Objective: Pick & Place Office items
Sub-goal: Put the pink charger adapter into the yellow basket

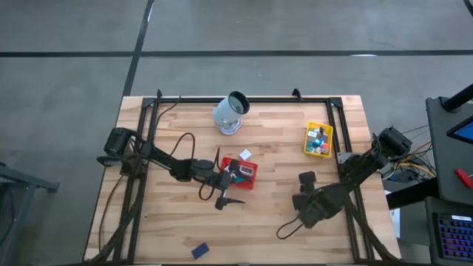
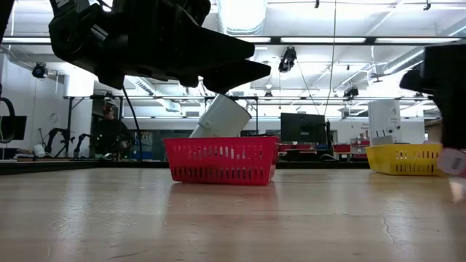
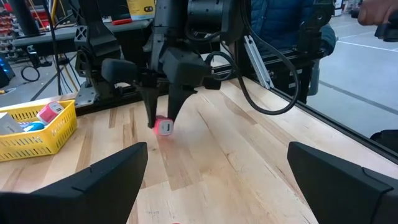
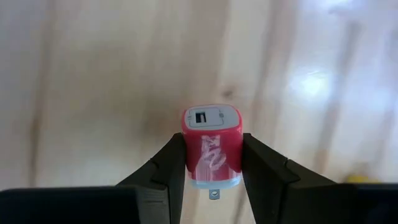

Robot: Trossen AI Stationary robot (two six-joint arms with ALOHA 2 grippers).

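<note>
From above: the pale wooden table (image 1: 177,222) carries a red mesh tray (image 1: 247,177) near its middle, and the left gripper (image 1: 228,191) sits at that tray's left edge, its dark fingers spread apart with nothing between them. Inside the tray lie a teal item (image 1: 238,171) and something pale I can't make out; a small white block (image 1: 245,154) rests on the wood just beyond it. A large pale grey-white cup (image 1: 230,112) lies tipped at the far edge. The yellow mesh tray (image 1: 318,139) at far right holds a cluster of small office items (image 1: 319,140). One dark blue flat rectangle (image 1: 199,251) lies alone near the front edge. The right gripper (image 1: 305,179) is low over bare wood between the two trays.

Down at table height: red tray (image 2: 220,160) centre, cup (image 2: 220,116) tilted behind it, yellow tray (image 2: 405,159) at right, a dark arm looming overhead.

Left wrist camera: its own fingers (image 3: 106,177) are wide apart, and beyond them the right gripper (image 3: 163,124) is pinching a small pink-red charger block (image 3: 163,126) right at the tabletop. The yellow tray (image 3: 37,127) shows beside it with items inside.

Right wrist camera: there it is, the pink-red charger block (image 4: 211,146), white-faced with a metal prong showing, clamped squarely between the two dark fingers (image 4: 168,165) over the wood.
</note>
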